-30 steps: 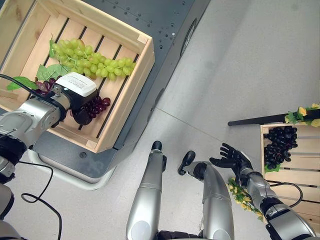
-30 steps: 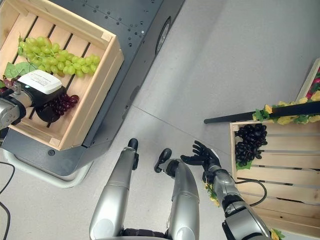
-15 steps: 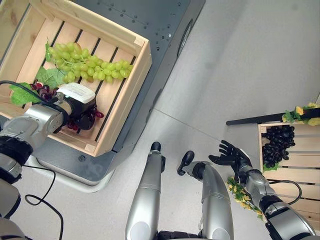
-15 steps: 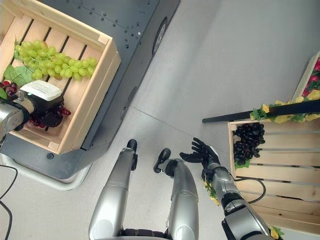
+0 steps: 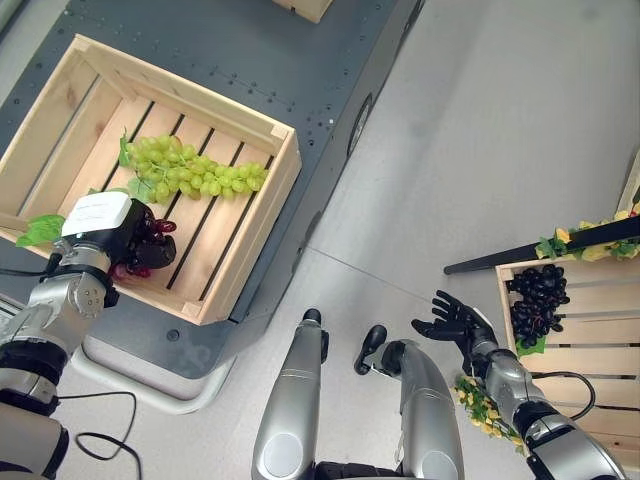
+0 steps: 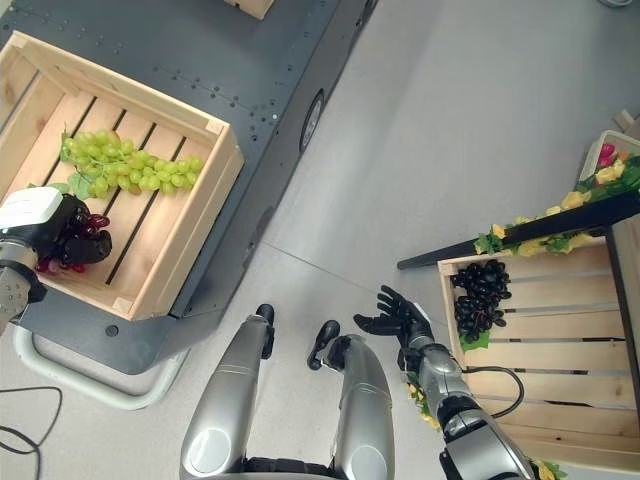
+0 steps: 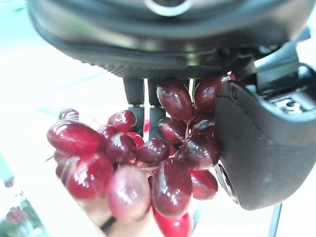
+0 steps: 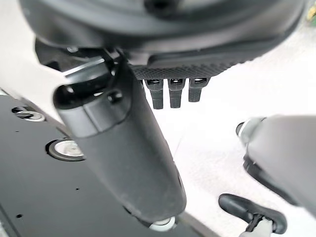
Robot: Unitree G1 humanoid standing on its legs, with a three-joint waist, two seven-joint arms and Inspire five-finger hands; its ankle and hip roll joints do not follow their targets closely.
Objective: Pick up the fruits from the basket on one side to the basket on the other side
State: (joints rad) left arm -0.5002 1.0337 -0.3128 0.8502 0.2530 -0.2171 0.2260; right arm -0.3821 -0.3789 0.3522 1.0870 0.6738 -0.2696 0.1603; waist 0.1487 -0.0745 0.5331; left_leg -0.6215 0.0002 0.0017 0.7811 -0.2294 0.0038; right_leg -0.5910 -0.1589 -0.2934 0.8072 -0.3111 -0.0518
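Note:
A wooden crate (image 5: 262,208) on the left holds a bunch of green grapes (image 5: 190,172). My left hand (image 5: 112,236) is shut on a bunch of red grapes (image 7: 148,163) over the crate's near left part; the grapes (image 5: 152,240) poke out past its fingers. On the right a second wooden crate (image 5: 600,340) holds a bunch of dark grapes (image 5: 536,294). Above the floor, just left of that crate, my right hand (image 5: 452,322) is open, its fingers spread and nothing in it.
The left crate rests on a dark grey platform (image 5: 330,60) with a rounded base. A black bar with yellow flowers and leaves (image 5: 580,232) runs behind the right crate. More yellow flowers (image 5: 470,402) lie by my right forearm. Bare grey floor (image 5: 480,130) separates the two crates.
My left hand has closed round the red grapes and drawn them toward the crate's near left side. The camera has shifted. The right hand has hardly moved.

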